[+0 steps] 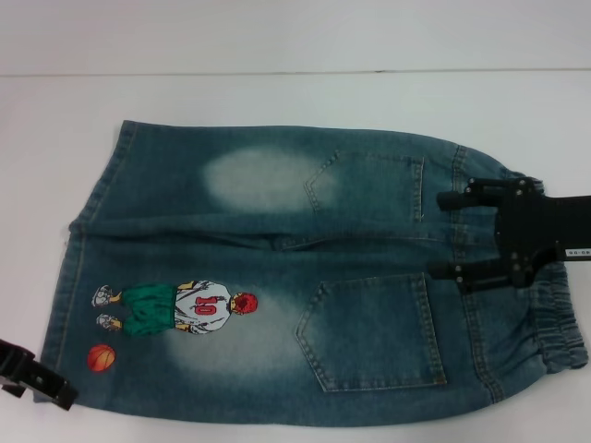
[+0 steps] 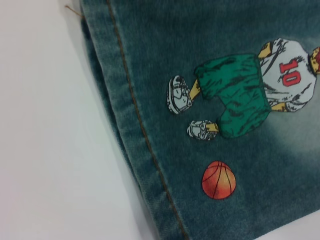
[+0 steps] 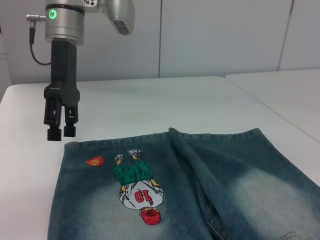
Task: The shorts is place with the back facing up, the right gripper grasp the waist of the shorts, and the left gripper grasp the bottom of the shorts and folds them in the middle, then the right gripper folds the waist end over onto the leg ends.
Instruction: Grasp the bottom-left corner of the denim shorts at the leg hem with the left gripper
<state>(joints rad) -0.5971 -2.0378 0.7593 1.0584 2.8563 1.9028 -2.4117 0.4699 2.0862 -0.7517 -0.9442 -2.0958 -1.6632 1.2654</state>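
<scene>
The shorts [image 1: 277, 277] were seen spread flat and unfolded on the white tabletop [image 1: 277, 92], back side up: two patch pockets, cartoon player numbered 10 [image 1: 185, 309] and basketball print [image 1: 102, 357] all exposed. The waist end [image 1: 554, 323] was laid toward the robot's right, the leg hems toward its left. No fold had been made yet; judged as the very start, grasp phase only.

The right end effector [image 1: 452, 235] was positioned over the waistband, fingers spread apart with denim below them. Contact with the cloth could not be confirmed; nothing was seen pinched or lifted.

The left end effector [image 3: 59, 132] was held just off the hem corner nearest the basketball print, hanging above the tabletop beside the cloth rather than on it. Fingers were seen parted wide, nothing gripped. In the left wrist view only hem, stitching and print were shown, no fingers.

Still to be done, as judged: waist grasped, hem grasped, lengthwise fold down the middle, then waist end brought over onto the leg ends.

Surface: plain white tabletop, matte, nothing else seen on it near the shorts. A second white surface [image 3: 285, 95] was visible beside it in the right wrist view. Room: pale panelled wall [image 3: 215, 35] behind, with vertical seams.
</scene>
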